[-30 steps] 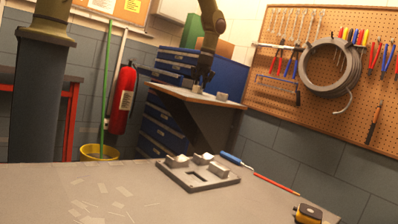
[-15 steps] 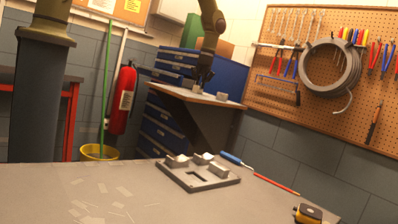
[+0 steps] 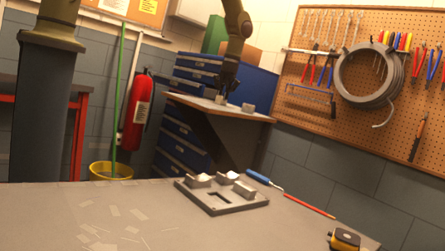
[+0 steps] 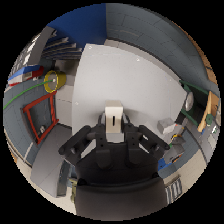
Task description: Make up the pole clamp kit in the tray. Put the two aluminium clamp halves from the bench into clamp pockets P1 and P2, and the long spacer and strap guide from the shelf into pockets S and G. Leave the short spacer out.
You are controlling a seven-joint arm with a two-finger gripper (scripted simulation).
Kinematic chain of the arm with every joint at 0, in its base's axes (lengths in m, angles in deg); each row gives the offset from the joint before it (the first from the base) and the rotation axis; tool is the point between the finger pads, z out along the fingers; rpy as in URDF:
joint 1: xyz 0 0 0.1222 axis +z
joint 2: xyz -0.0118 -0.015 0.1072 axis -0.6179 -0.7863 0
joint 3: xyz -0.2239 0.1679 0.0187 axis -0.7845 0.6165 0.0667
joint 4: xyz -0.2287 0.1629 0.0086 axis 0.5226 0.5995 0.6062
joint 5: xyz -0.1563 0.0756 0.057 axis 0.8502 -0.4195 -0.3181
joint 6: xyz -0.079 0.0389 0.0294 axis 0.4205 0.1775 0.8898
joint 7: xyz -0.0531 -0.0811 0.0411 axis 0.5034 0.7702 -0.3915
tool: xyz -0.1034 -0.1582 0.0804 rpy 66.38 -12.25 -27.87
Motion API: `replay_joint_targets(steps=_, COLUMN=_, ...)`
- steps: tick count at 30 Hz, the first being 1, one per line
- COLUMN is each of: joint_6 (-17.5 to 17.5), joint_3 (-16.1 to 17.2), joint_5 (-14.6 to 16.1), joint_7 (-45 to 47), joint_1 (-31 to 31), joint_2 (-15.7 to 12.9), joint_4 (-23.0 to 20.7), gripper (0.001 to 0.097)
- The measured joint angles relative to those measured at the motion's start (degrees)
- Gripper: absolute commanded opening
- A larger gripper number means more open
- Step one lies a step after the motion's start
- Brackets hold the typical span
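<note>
The strap guide (image 4: pixel 113 115), a pale block with a slot in its face, stands on the shelf (image 3: pixel 216 106) between the two fingers of my gripper (image 4: pixel 113 125), which have closed on its sides. From the side the gripper (image 3: pixel 226 89) reaches down onto the same block (image 3: pixel 220 99). A small grey spacer block (image 3: pixel 248 108) (image 4: pixel 166 126) lies further right on the shelf. On the bench the grey tray (image 3: pixel 221 196) holds two aluminium clamp halves (image 3: pixel 198 180) (image 3: pixel 227 177) in its rear pockets and a spacer block (image 3: pixel 245 190) in a right pocket; a rectangular slot pocket (image 3: pixel 219 198) stands empty.
A yellow bin (image 3: pixel 111 170) with a green pole stands on the floor by a red fire extinguisher (image 3: pixel 136 111). A blue-handled screwdriver (image 3: pixel 259 178), a red pencil (image 3: pixel 309 206) and a yellow tape measure (image 3: pixel 344 239) lie right of the tray. A blue drawer cabinet (image 3: pixel 189 116) backs the shelf.
</note>
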Motion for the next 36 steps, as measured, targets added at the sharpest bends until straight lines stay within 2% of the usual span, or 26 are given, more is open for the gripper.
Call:
replay_joint_targets(steps=9, joint_6=1.71, joint_3=0.14, joint_5=-0.21, joint_7=0.16, joint_1=-0.05, joint_2=1.44, joint_4=-0.19, gripper=0.0080)
replay_joint_targets(steps=25, joint_6=8.91, joint_3=0.64, joint_5=-1.07, joint_7=0.89, joint_1=-0.19, joint_2=6.67, joint_4=-2.34, gripper=0.0080)
replay_joint_targets(steps=36, joint_6=10.27, joint_3=0.71, joint_5=-1.22, joint_7=1.03, joint_1=-0.20, joint_2=7.42, joint_4=-2.87, gripper=0.0080)
